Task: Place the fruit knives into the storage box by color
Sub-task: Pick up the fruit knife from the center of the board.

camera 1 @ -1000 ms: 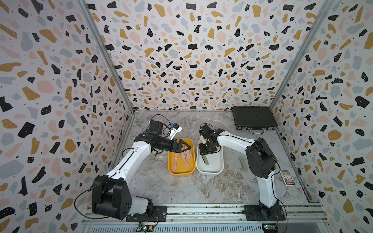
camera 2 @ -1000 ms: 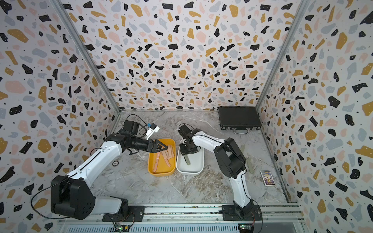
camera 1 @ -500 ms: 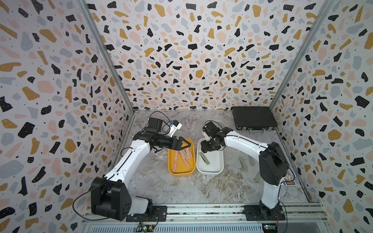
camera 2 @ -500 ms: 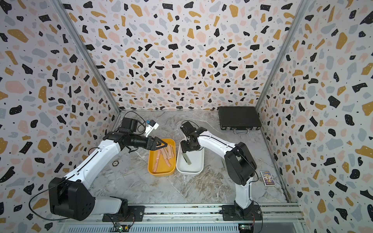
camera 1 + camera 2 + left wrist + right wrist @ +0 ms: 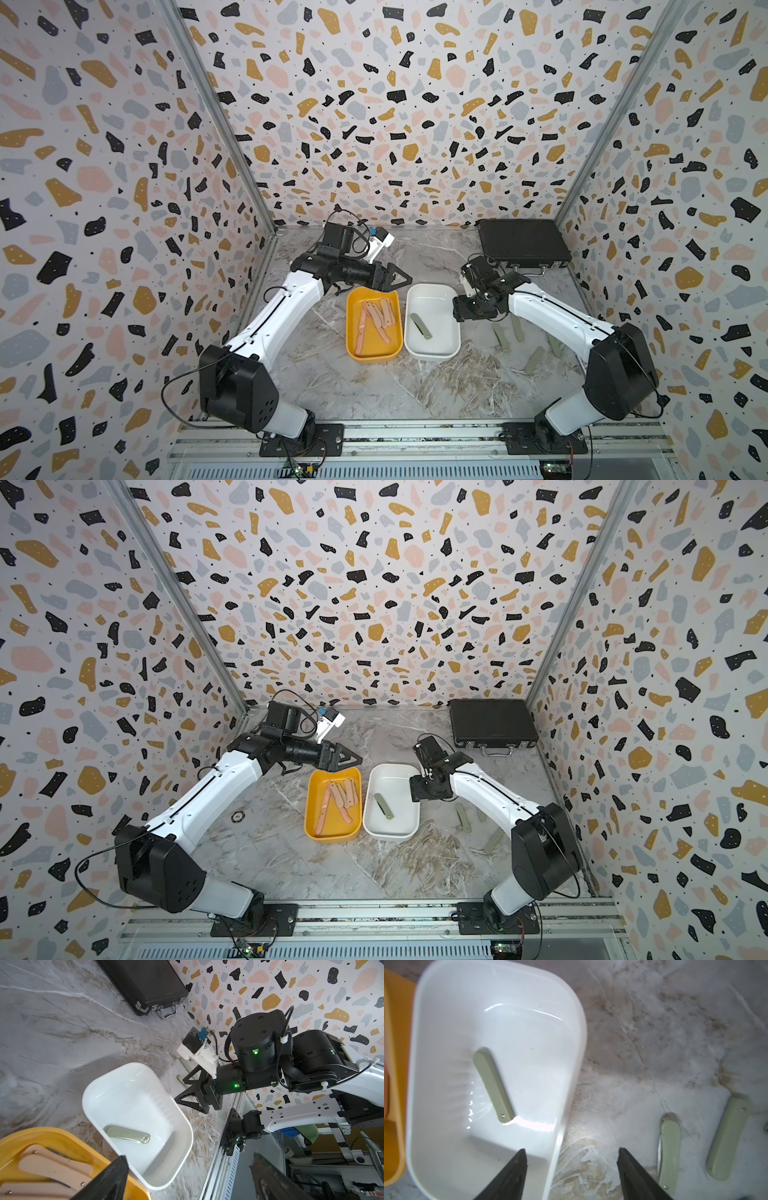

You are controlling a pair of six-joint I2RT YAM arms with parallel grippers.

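My right gripper (image 5: 571,1151) has just let go: it is spread and empty, and the green knife (image 5: 493,1084) now lies flat in the white box (image 5: 432,299). My left gripper (image 5: 186,1164) hangs spread near the yellow box (image 5: 353,345). More green knives (image 5: 500,337) wait on the desk (image 5: 374,395).

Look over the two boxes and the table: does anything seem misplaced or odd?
Nothing is mis-sorted: the pink knives lie in the yellow box, one green knife in the white box. Only loose green knives on the table beside it await sorting.
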